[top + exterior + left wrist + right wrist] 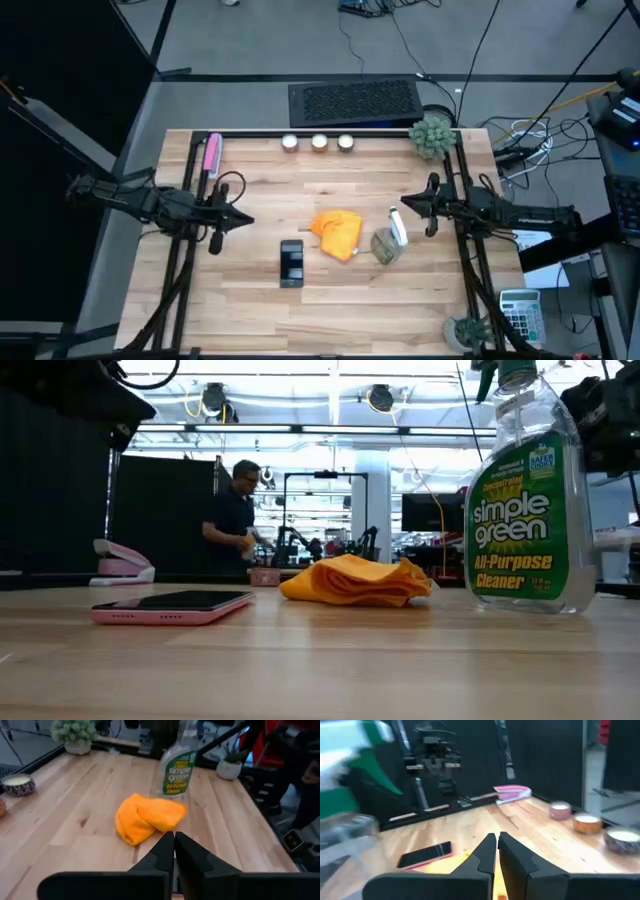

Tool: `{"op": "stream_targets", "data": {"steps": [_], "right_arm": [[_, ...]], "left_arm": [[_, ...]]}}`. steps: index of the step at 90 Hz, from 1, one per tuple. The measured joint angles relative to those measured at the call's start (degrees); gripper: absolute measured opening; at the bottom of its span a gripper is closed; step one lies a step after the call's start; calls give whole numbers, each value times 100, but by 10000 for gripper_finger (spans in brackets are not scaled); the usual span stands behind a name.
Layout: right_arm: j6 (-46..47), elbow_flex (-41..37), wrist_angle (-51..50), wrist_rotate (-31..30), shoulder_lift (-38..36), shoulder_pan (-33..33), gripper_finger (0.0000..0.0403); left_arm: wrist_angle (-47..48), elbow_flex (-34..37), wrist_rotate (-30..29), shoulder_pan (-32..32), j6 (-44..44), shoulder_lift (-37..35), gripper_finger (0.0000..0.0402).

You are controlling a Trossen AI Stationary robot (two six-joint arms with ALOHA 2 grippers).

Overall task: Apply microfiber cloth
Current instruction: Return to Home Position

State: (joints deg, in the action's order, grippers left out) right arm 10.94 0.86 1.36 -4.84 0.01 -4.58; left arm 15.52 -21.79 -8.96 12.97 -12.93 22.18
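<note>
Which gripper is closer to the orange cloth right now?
Right, by a modest margin. The right gripper hangs just right of the microfiber cloth, beside the spray bottle; the left gripper sits farther off on the opposite side. Both are shut.

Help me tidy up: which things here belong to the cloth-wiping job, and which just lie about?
Job: microfiber cloth, pink-cased phone, probably cleaner bottle; left gripper and right gripper, shut, parked either side.
Lying about: three candles, potted plants, pink stapler.
</note>
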Motion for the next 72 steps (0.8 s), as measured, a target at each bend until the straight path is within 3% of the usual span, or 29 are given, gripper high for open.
{"op": "stream_targets", "data": {"steps": [36, 57, 72], "right_arm": [[192, -6, 0, 51, 203, 15, 6], [190, -6, 3, 43, 203, 15, 6], [190, -6, 5, 40, 203, 15, 6]], "left_arm": [[-1835, 1154, 576, -128, 136, -324, 0], [-2331, 1507, 1404, -531, 343, -508, 0], [-2600, 1905, 1455, -1026, 391, -747, 0]]}}
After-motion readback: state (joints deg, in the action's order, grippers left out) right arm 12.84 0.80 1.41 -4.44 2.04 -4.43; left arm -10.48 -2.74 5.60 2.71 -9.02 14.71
